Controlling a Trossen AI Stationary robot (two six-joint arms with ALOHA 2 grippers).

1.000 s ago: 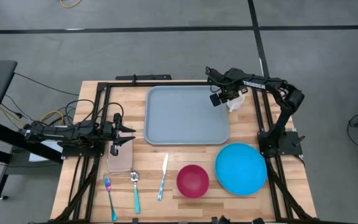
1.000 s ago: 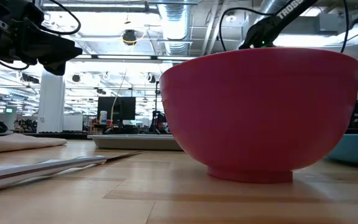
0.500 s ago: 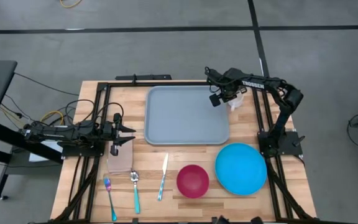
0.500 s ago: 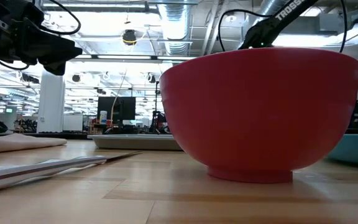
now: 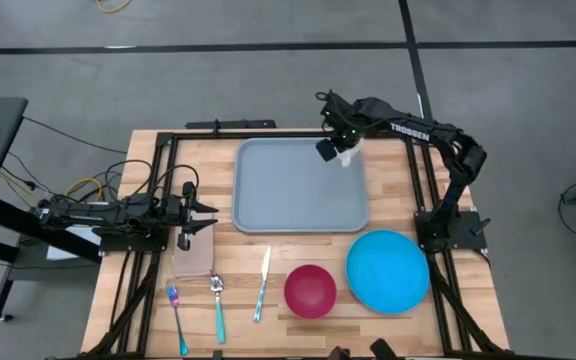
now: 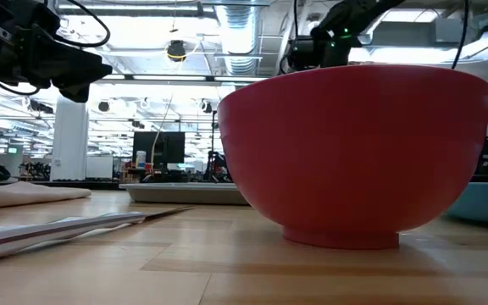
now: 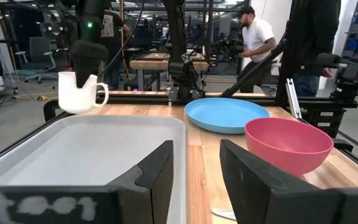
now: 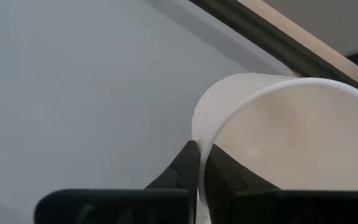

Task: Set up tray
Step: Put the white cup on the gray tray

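Observation:
The grey-blue tray (image 5: pixel 298 190) lies flat in the middle of the table. A white mug (image 7: pixel 79 92) hangs upright just above its far right corner, with my right gripper (image 5: pixel 336 148) shut on its rim. The mug (image 8: pixel 278 143) fills the right part of the right wrist view. My left gripper (image 5: pixel 208 214) waits open at the table's left, above a beige napkin (image 5: pixel 193 255), with nothing between its fingers (image 7: pixel 157 171). My right gripper pinches the mug's wall at the rim (image 8: pixel 199 134), one finger (image 8: pixel 229 171) inside the mug and the other (image 8: pixel 182 168) outside. It comes from above. The mug hangs upright below it, clear of the tray, its handle (image 7: pixel 99 94) free.
Along the near side lie a fork (image 5: pixel 176 318), a spoon (image 5: pixel 217 308), a knife (image 5: pixel 263 285), a pink bowl (image 5: pixel 310 290) and a round blue plate (image 5: pixel 388 270). Black frame rails (image 5: pixel 418 180) run beside the tray. People stand in the room beyond the table.
My right gripper has gone up and toward the table's left edge with the mug. The mug stood on the table just right of the tray; it now hangs clear over the tray's far right corner.

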